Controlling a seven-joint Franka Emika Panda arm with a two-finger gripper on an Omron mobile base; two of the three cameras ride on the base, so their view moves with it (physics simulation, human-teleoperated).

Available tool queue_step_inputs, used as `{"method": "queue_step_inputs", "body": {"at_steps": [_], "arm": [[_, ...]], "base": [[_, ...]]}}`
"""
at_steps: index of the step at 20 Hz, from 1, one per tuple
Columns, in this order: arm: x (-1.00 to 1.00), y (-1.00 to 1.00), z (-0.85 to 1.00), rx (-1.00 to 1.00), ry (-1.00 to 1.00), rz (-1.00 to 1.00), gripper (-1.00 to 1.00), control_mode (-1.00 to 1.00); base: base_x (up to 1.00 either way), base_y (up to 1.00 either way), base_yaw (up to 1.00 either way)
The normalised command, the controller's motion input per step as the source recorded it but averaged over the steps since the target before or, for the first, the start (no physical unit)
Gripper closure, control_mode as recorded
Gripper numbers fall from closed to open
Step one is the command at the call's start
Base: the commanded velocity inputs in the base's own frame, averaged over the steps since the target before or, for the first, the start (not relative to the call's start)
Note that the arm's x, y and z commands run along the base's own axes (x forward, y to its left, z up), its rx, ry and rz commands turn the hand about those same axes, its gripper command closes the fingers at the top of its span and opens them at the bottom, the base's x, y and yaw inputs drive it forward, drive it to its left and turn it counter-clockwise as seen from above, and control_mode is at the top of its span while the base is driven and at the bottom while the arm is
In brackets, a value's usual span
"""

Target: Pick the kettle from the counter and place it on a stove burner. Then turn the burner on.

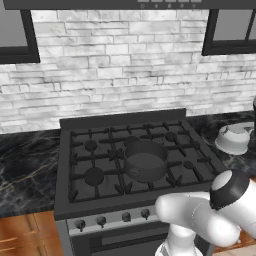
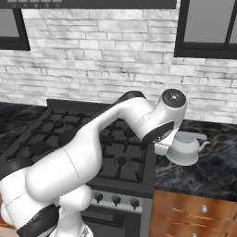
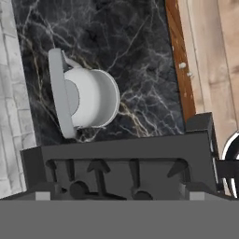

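My arm [image 2: 92, 148] is glossy white, built from fat rounded tube segments. I see a dark grey band at the lower joint near the base, and a round dark cap with a small pale centre on the upper joint [image 2: 173, 98]. A thin seam line runs around one segment.

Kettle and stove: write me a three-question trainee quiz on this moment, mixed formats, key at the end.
1. True or false: the kettle sits on the counter, not the stove.
2. What stands on the stove's grates? A) frying pan B) dark grey pot C) kettle
3. Fill in: in the left base view the kettle is to the stove's ____.

Key: 1 true; 2 B; 3 right.
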Motion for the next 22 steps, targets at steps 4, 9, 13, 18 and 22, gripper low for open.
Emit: {"method": "queue_step_inputs", "body": {"at_steps": [4, 9, 13, 18, 22], "arm": [[0.11, -0.27, -0.14, 0.0, 0.0, 0.0, -1.0, -1.0], [0.09, -0.32, -0.21, 0.0, 0.03, 0.0, -1.0, -1.0], [0.22, -0.25, -0.18, 0.0, 0.03, 0.0, -1.0, -1.0], [0.29, -0.23, -0.16, 0.0, 0.02, 0.0, -1.0, -1.0], [0.35, -0.14, -0.07, 0.0, 0.0, 0.0, -1.0, -1.0]], "base": [[0.0, 0.0, 0.0], [0.0, 0.0, 0.0], [0.0, 0.0, 0.0], [0.0, 0.0, 0.0], [0.0, 0.0, 0.0]]}}
